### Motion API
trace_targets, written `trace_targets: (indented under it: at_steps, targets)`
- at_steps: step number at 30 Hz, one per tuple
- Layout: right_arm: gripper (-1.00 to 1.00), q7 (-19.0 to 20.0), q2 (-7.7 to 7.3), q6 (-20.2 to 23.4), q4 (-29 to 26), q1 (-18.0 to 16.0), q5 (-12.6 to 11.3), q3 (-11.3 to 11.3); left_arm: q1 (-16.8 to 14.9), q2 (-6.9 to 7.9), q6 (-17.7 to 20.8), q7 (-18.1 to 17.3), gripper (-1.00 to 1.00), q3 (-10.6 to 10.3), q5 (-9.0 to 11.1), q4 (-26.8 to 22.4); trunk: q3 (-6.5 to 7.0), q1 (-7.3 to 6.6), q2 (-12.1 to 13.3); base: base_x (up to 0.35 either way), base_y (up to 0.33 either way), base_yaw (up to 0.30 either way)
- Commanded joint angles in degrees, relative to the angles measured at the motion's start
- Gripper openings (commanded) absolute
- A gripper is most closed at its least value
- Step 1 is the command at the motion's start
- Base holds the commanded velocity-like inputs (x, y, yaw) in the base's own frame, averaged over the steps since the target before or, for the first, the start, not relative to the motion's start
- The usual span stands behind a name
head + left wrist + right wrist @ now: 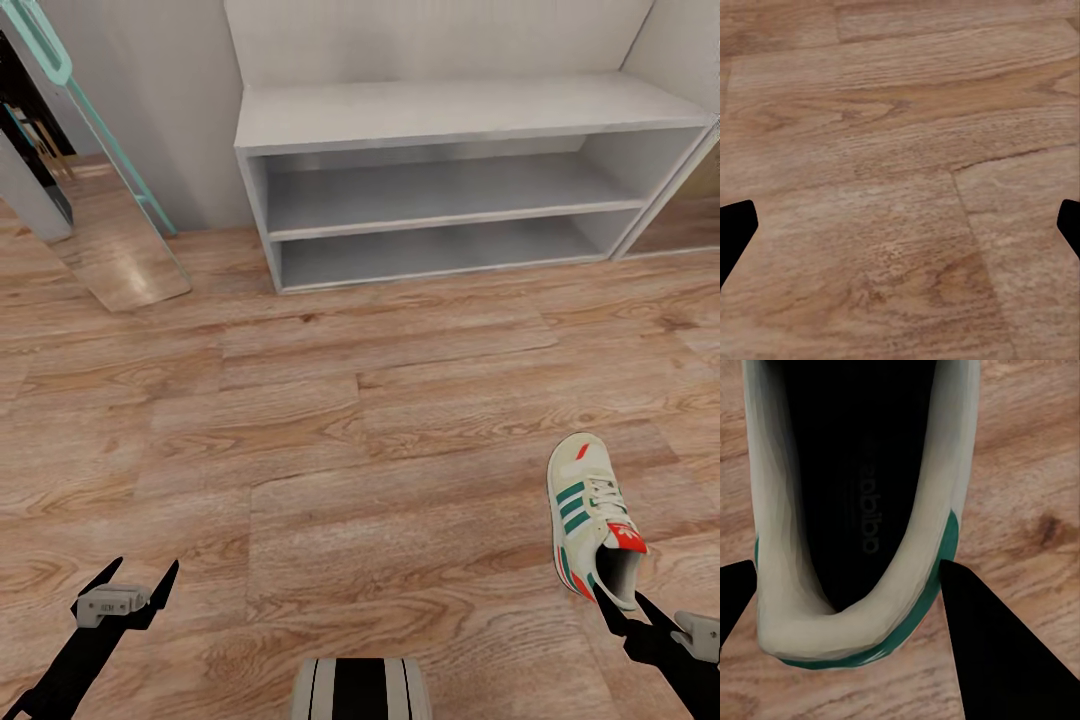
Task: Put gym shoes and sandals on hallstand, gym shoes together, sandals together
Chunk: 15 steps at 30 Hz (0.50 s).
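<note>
Head view: a wide, low pale-grey hallstand (470, 115) stands across the upper middle of the frame against a grey wall. Its flat top and its two long open shelf levels hold nothing. Warm brown wood-plank corridor floor (330, 440) spreads across the rest of the frame. At the upper left, a mint-green frame (110, 130) leans beside a reflective panel.

One gym shoe (596, 518), cream-white with green stripes and a red-orange tongue label, sits at the lower right of the frame, well apart from the hallstand, its toe pointing toward the rack. The right tool (618, 600) meets the shoe at its heel opening. In the right wrist view the two dark fingers (997, 645) sit on either side of the shoe's heel (855, 585), one pressed against the green-trimmed outer rim, closed around the shoe.

The left tool (138, 580) hangs at the lower left of the frame with its fingers spread wide and nothing between them. In the left wrist view its fingertips (735, 232) show at the two side edges over bare planks.
</note>
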Motion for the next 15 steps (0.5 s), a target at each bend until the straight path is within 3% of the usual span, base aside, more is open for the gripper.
trace_targets:
  at_steps: [1, 15]
  targets:
    - [-1.00, -0.03, 0.00, 0.05, 0.00, 0.01, -0.10, 0.00, 0.00, 0.01, 0.00, 0.00, 1.00, 0.00, 0.00, 0.00, 0.09, 0.00, 0.00, 0.000, 0.000, 0.000]
    - [-1.00, -0.02, 0.00, 0.13, 0.00, 0.00, -0.10, 0.00, 0.02, 0.00, 0.00, 0.00, 1.00, 0.00, 0.01, 0.00, 1.20, 0.00, 0.00, 0.000, 0.000, -0.028]
